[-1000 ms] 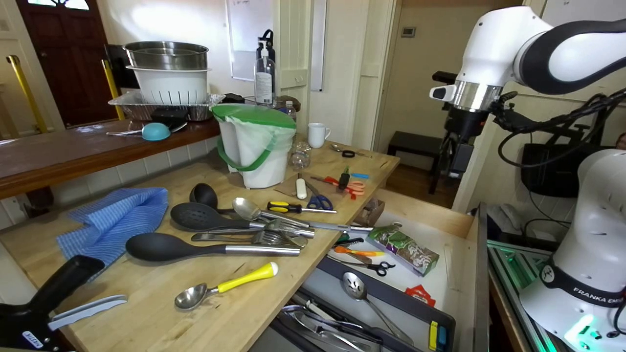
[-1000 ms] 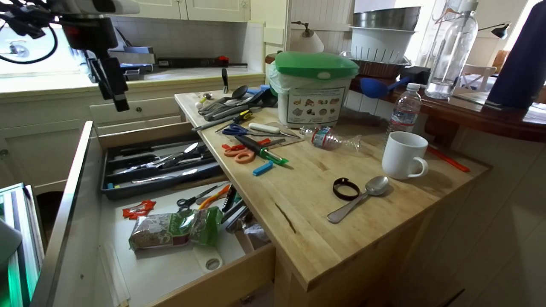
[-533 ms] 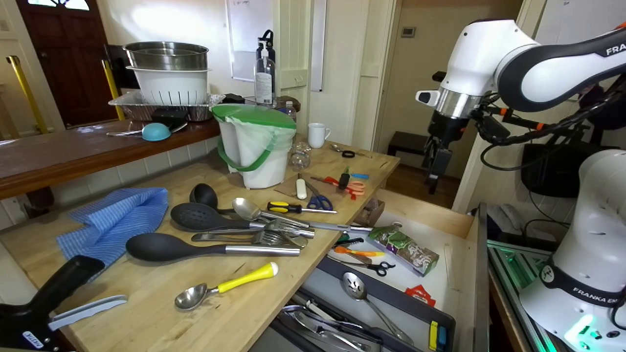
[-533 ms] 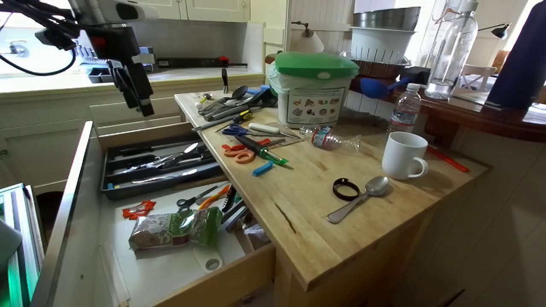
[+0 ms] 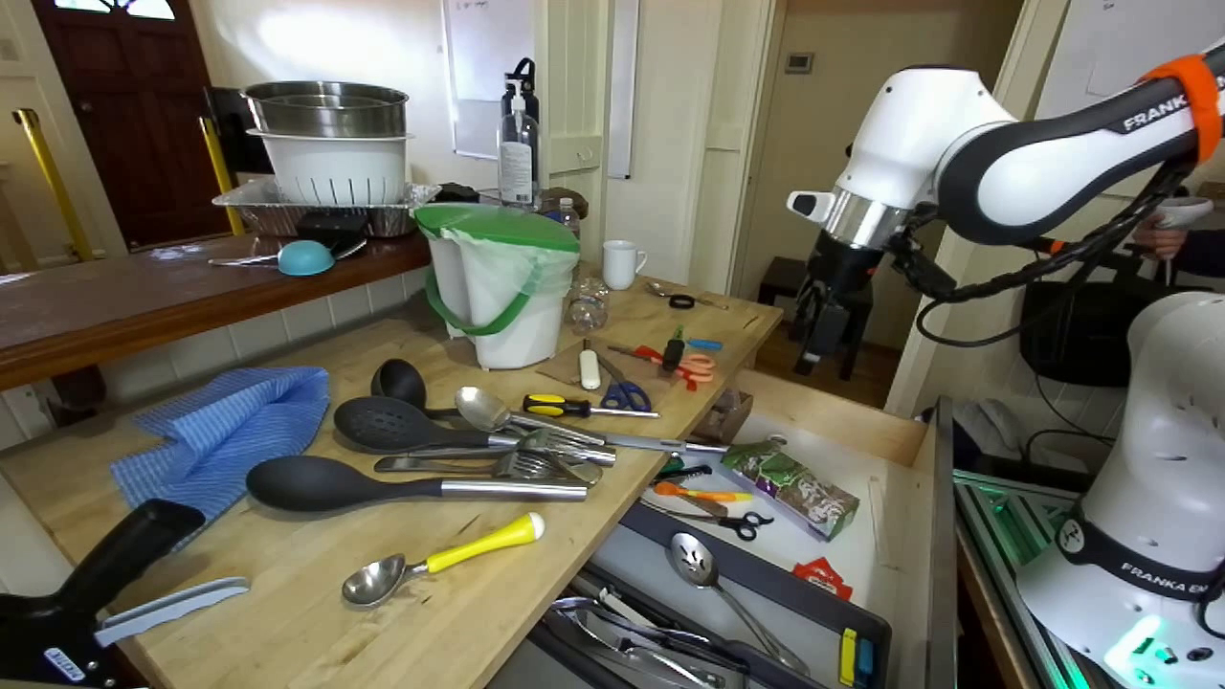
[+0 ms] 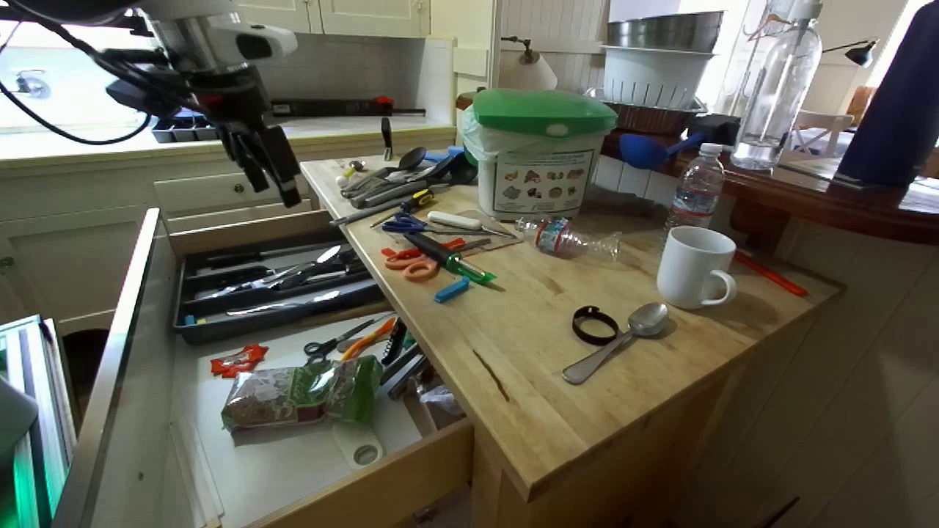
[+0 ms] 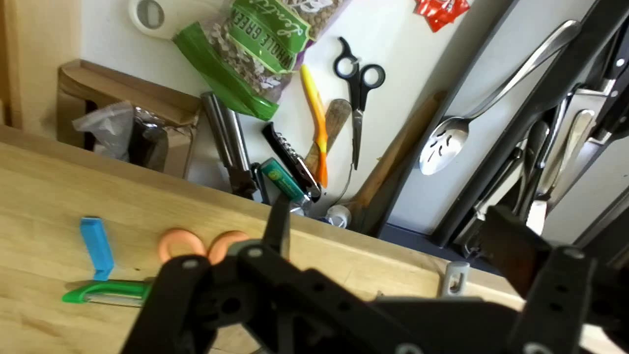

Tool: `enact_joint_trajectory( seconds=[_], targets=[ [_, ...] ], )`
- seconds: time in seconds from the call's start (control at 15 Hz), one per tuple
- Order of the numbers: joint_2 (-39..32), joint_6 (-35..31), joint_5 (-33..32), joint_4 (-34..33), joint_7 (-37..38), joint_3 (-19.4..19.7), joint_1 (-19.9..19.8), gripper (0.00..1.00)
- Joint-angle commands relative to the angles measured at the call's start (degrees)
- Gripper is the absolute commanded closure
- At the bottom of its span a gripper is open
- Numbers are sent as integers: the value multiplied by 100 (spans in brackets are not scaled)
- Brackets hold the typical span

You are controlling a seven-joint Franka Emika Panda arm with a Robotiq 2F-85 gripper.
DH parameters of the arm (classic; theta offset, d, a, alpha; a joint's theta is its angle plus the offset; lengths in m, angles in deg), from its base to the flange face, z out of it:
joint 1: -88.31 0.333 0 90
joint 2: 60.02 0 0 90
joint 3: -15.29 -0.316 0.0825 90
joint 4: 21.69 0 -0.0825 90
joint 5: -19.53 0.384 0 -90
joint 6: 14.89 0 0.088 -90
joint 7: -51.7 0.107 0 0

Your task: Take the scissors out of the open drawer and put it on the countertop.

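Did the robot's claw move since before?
Yes. In an exterior view, the gripper has moved rightward in the picture, toward the green-lidded bin.

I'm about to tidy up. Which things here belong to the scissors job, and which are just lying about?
For the job:
black-handled scissors, lying in the open drawer
countertop
gripper, open

Just lying about:
lentil bag
red packet
slotted spoon
white mug
blue-handled scissors
green-lidded bin

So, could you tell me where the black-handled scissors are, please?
In the wrist view, the scissors lie in the drawer, upper centre, right of the orange tool and left of the slotted spoon.
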Motion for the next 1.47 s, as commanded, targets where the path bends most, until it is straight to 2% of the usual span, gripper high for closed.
enact_joint_trajectory(
  seconds=[0.0,0.07,0.27,0.53,0.6,0.87,0.93,1.07,1.4],
  targets=[
    [-965,-745,495,-1,-793,362,448,0],
    [-1211,-856,645,-1,-969,398,563,0],
    [-1970,-1122,770,2,-961,157,673,0],
    [-2725,-1385,932,0,-564,-254,723,0],
    [-2373,-1150,790,-4,-749,-229,571,0],
    [-2506,-1175,789,-80,-723,-314,527,0],
    [-2585,-1701,226,-82,-389,-458,430,0],
    [-2789,-2443,-297,-90,-228,-536,291,0],
    [-3670,-4276,-734,-78,359,-384,42,0]
  ],
)
